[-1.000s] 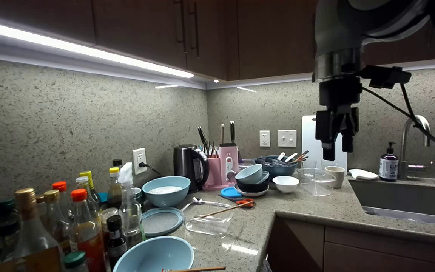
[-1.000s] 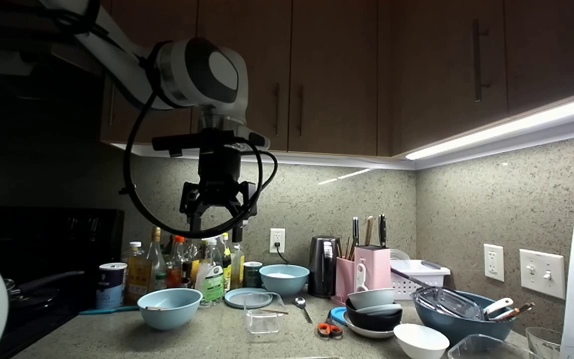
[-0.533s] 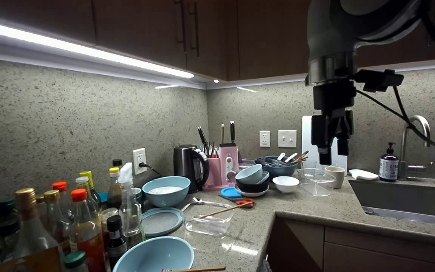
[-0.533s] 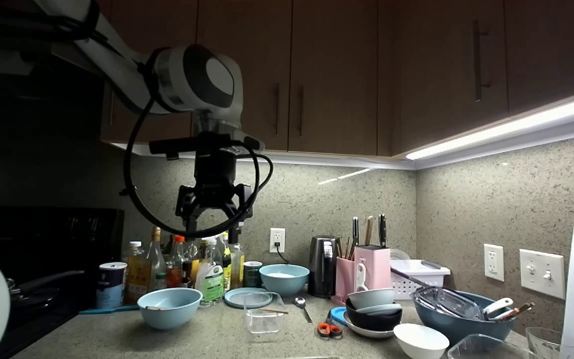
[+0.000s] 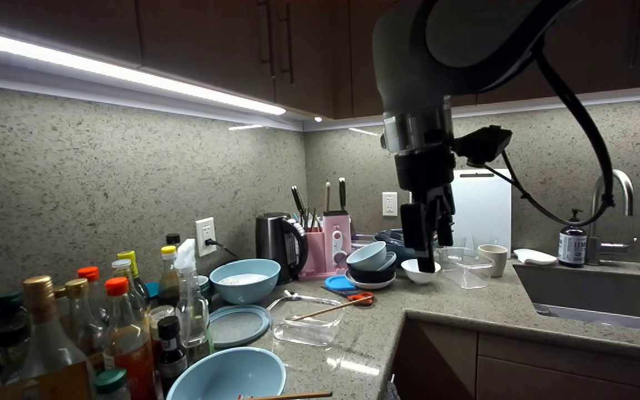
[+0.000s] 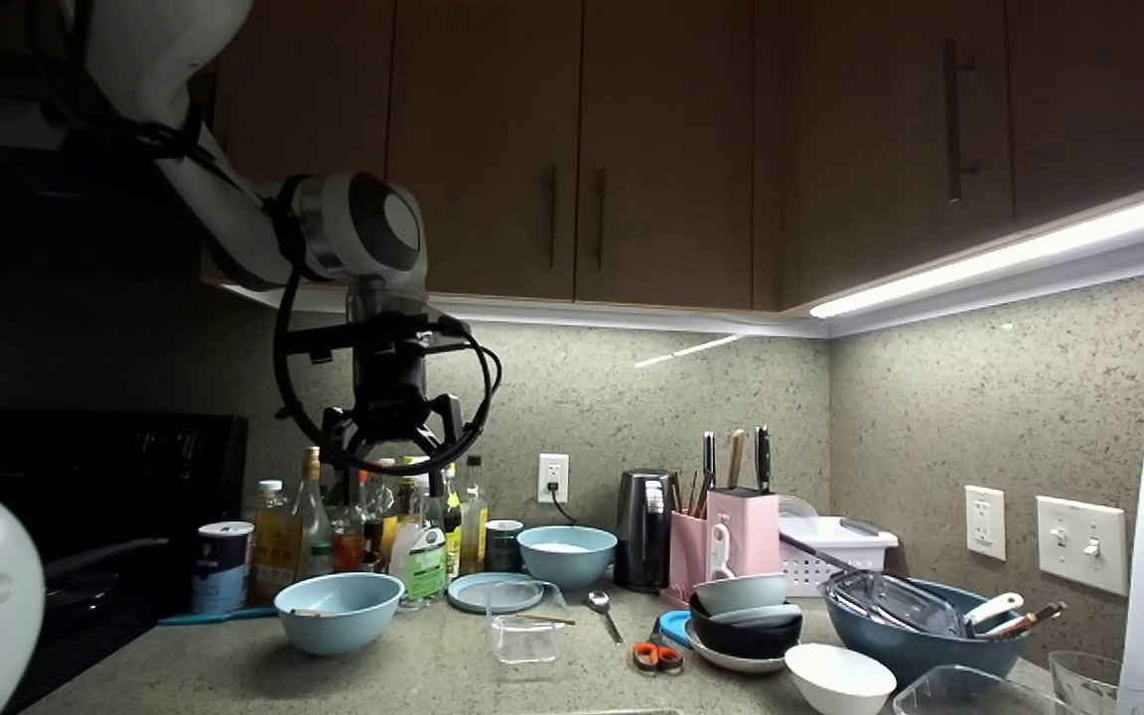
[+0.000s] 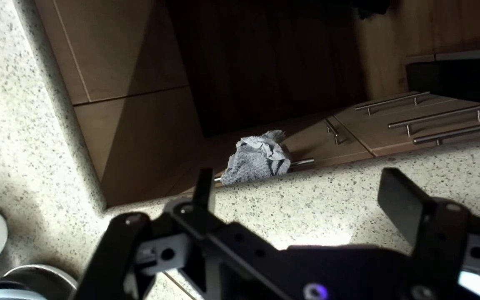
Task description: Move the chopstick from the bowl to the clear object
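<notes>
Hand (image 7: 297, 179) is released, jaws standing well apart. It points down and hangs well above the desk (image 6: 413, 675), apart from the chopstick (image 5: 303, 396). Chopstick is at the light-blue bowl (image 5: 225, 372), near side in an exterior view; looks laid over the rim, one end poking out right. Frame edge cuts that spot, so exact seating can't be told. Clear dish (image 5: 303, 335) sits right of the bowl in both exterior views, apart from it. A second stick (image 5: 320, 312) lies slanted over the dish, far end out toward the orange-handled scissors (image 5: 361, 300); contact there unclear. Light-blue plate (image 5: 238, 328) is just left of the dish, deeper bowl (image 5: 242, 293) beyond it, then kettle (image 5: 273, 244). Wrist view: desk edge below the hand, grey towel (image 7: 256, 162) on a cabinet handle (image 7: 304, 162).
</notes>
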### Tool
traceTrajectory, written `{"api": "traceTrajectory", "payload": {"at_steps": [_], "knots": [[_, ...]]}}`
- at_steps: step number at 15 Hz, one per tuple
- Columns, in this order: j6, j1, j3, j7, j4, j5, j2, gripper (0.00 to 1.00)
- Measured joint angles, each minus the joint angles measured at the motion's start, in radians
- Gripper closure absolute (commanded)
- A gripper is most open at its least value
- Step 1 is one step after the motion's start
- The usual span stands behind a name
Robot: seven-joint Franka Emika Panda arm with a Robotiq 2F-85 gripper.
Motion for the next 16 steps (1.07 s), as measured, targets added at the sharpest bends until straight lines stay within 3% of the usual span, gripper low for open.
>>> {"api": "traceTrajectory", "payload": {"at_steps": [9, 16], "knots": [[0.014, 0.011, 0.003, 0.0, 0.02, -0.009, 0.045, 0.0], [0.181, 0.076, 0.074, 0.098, 0.109, -0.041, 0.291, 0.0]]}}
